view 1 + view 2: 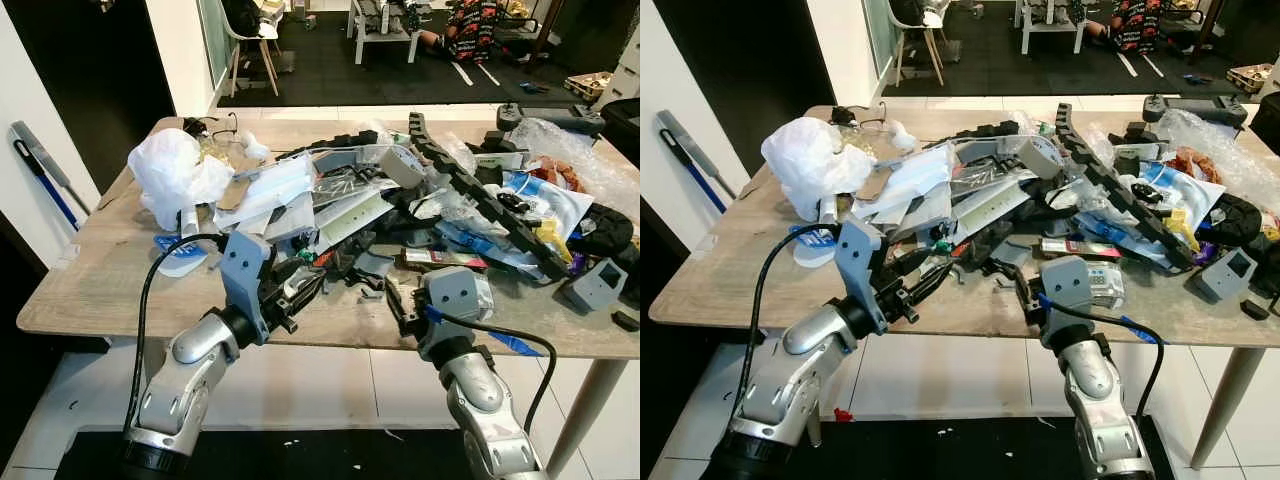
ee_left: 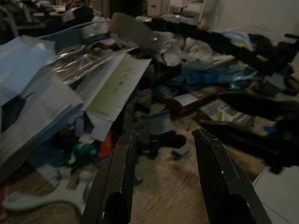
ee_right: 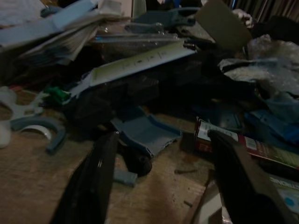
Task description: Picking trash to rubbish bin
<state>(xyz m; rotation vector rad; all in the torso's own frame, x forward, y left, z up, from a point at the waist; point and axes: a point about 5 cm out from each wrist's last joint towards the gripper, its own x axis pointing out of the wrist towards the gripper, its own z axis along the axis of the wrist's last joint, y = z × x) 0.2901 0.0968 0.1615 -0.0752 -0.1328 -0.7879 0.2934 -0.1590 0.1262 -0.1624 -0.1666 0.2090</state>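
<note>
Wood-grain table carries the trash heap I'm working; a white plastic bag sits at its left end. My left gripper and right gripper both hover at the near edge, fingers spread, grasping nothing. I can't read any label; print is blurred.

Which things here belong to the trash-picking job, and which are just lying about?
Job:
left claw, open
right claw, open
white plastic bag
clear wrappers
red carton

Lying about:
black cable chain
glasses
mop
chair
</note>
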